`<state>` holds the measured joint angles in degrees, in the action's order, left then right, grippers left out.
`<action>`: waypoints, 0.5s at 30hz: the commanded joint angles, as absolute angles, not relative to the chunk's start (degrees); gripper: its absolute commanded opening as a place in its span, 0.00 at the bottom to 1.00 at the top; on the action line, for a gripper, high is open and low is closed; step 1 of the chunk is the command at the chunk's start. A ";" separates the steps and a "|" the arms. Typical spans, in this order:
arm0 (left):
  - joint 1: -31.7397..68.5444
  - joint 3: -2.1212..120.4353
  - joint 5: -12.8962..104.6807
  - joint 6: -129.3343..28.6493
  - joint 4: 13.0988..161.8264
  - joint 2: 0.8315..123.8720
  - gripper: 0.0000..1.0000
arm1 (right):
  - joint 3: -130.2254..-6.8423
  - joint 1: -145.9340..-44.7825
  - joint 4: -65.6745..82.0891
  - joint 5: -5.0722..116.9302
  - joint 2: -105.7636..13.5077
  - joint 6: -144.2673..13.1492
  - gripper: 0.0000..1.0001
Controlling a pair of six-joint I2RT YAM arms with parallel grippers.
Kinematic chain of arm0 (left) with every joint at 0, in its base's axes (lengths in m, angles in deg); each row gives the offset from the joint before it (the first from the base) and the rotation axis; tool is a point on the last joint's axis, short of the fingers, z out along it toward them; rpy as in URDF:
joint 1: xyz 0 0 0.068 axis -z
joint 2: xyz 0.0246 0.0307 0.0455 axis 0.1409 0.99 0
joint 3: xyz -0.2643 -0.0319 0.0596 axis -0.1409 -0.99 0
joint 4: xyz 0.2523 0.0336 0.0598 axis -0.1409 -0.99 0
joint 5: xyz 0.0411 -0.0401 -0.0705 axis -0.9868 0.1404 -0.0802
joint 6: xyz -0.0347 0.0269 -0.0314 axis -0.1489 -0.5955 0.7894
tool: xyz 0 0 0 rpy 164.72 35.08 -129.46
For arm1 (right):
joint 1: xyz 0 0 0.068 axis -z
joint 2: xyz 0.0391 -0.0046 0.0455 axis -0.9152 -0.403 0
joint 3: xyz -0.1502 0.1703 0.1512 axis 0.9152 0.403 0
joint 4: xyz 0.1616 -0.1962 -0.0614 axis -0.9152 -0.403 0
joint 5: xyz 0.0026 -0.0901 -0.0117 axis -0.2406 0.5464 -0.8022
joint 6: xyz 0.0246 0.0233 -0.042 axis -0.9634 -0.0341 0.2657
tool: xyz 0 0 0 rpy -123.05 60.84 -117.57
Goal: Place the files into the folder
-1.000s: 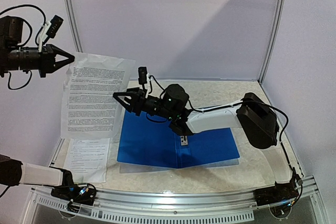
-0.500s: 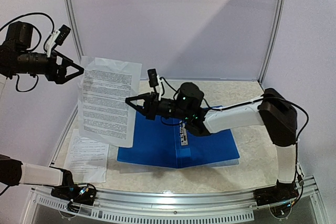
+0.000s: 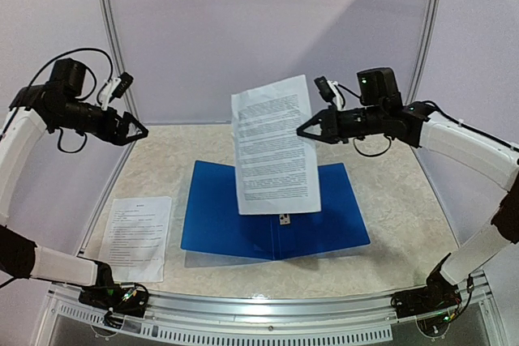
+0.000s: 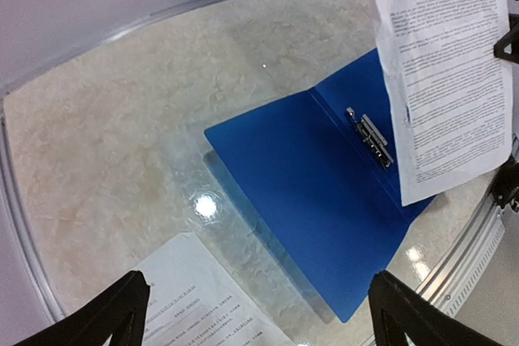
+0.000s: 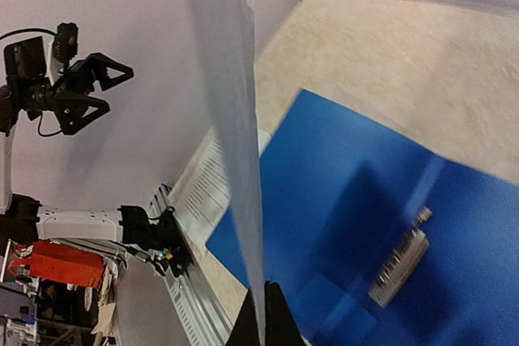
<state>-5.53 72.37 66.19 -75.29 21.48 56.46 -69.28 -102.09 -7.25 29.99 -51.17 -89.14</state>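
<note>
Aloft, right gripper (image 3: 302,130) pinches sheet (image 3: 272,151) by edge, hanging above open folder (image 3: 217,220).

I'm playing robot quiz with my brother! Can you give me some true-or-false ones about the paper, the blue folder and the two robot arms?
1. The right gripper pinches a printed sheet up in the air over the blue folder. True.
2. The blue folder is closed. False: it lies open, with its metal clip showing at the spine.
3. The left gripper holds a page too. False: it is open and empty, raised off to the side.
4. A second sheet lies flat on the table beside the blue folder, on the left arm's side. True.
</note>
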 commanded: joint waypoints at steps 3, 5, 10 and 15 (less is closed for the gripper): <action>-4.19 60.97 70.44 -65.79 32.24 60.20 1.00 | -65.99 -90.25 -37.00 21.75 -51.19 -79.72 0.00; -3.62 57.59 72.05 -62.72 35.40 61.68 0.99 | -65.94 -87.13 -39.74 19.98 -52.86 -75.99 0.00; -1.18 53.04 74.06 -59.07 39.95 66.22 0.99 | -66.03 -80.68 -43.68 16.07 -57.71 -68.86 0.00; 1.39 50.65 73.75 -57.60 42.79 70.51 1.00 | -64.95 -78.08 -43.76 14.64 -62.39 -65.11 0.00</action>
